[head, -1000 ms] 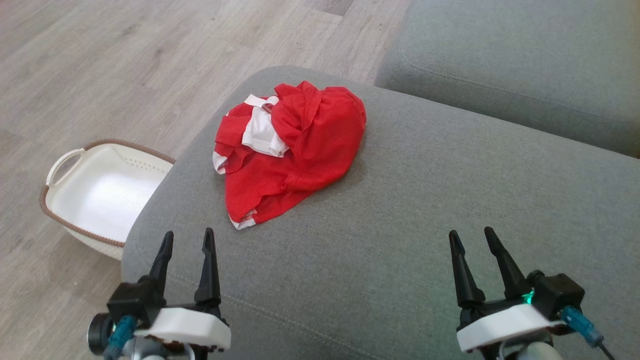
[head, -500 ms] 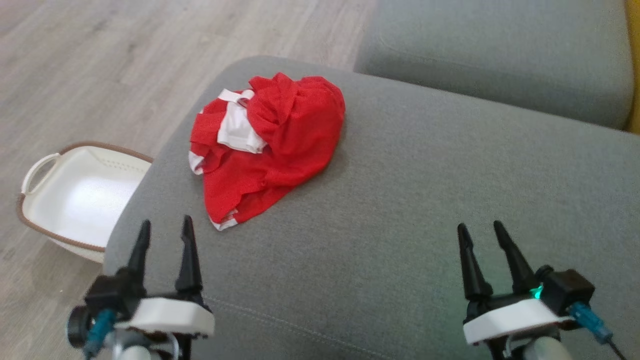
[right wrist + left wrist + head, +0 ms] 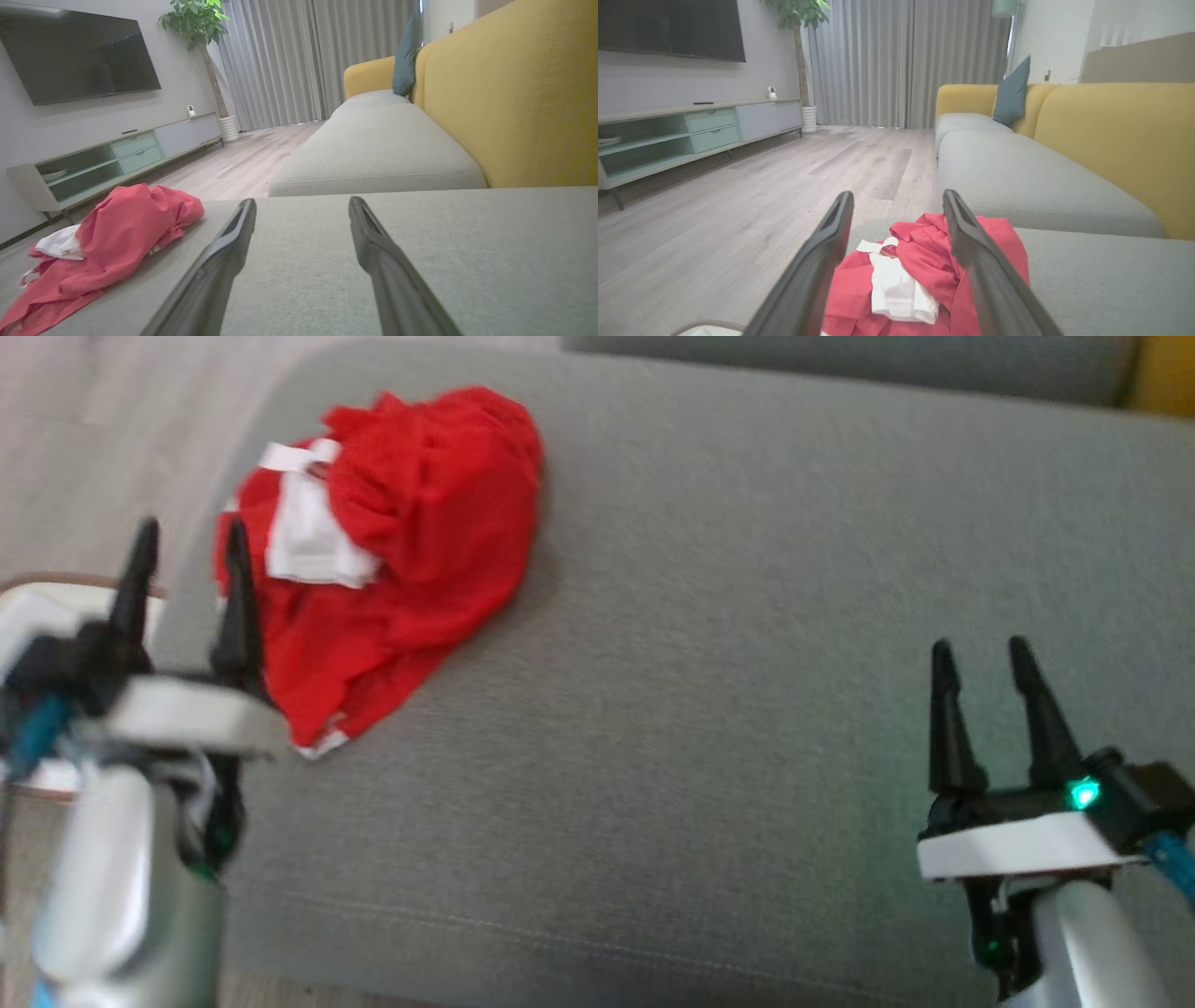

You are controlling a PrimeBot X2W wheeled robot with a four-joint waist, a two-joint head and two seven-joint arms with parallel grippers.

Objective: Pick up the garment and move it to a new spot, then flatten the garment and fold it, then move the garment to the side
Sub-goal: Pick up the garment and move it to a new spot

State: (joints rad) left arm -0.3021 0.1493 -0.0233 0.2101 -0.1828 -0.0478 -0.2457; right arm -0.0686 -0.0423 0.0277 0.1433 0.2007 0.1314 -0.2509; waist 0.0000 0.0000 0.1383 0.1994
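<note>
The garment is red with white trim and lies crumpled in a heap near the left end of a grey sofa seat. My left gripper is open, its fingers pointing at the heap's left edge; in the left wrist view the garment lies just beyond the open left gripper. My right gripper is open over bare cushion at the lower right, far from the cloth. The right wrist view has the garment at its left and the right gripper open over the seat.
A white basket with a brown rim stands on the wood floor left of the sofa, partly behind my left arm. A yellow backrest rises along the seat's right side. A second grey cushion lies beyond.
The head camera has swung, so the whole picture shifted up and left. My left gripper has risen and come closer to the garment's left edge. The garment itself lies as before.
</note>
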